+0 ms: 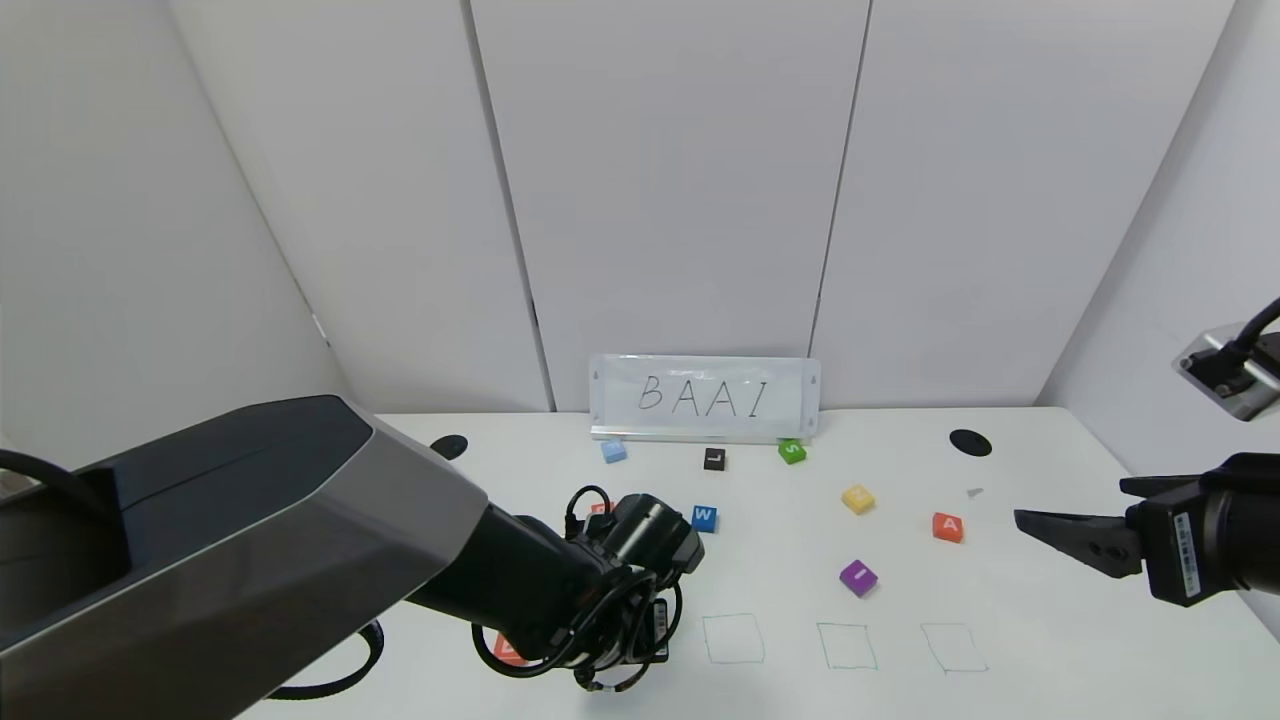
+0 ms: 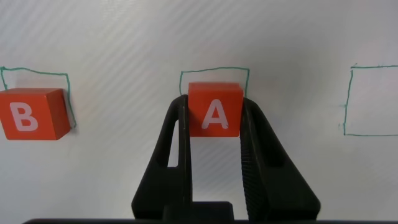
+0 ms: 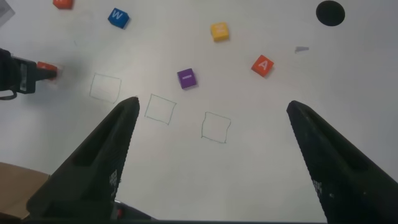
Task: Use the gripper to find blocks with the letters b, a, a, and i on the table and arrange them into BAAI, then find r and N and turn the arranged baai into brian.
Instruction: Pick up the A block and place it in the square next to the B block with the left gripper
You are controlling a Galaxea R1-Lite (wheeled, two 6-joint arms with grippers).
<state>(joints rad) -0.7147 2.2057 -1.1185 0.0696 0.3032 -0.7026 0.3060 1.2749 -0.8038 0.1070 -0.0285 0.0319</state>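
My left gripper [image 2: 214, 104] is shut on an orange-red A block [image 2: 215, 118], low over the second pen-drawn square [image 2: 214, 74]. The orange-red B block [image 2: 30, 114] sits in the first square and peeks out under my left wrist in the head view [image 1: 507, 648]. The other A block [image 1: 948, 527] and the purple block [image 1: 858, 577] lie on the table [image 1: 1040, 620] at the right. An orange-red cube [image 1: 600, 509], mostly hidden behind my left wrist, may be the R; its letter is not readable. My right gripper [image 1: 1068, 508] is open and empty, above the right edge.
A blue W cube [image 1: 704, 517], yellow cube [image 1: 858, 498], light blue cube [image 1: 614, 451], black L cube [image 1: 714, 459] and green S cube [image 1: 791, 451] lie about. A BAAI sign [image 1: 705, 398] stands at the back. Three drawn squares [image 1: 847, 646] are empty. Black holes [image 1: 970, 442] mark the far corners.
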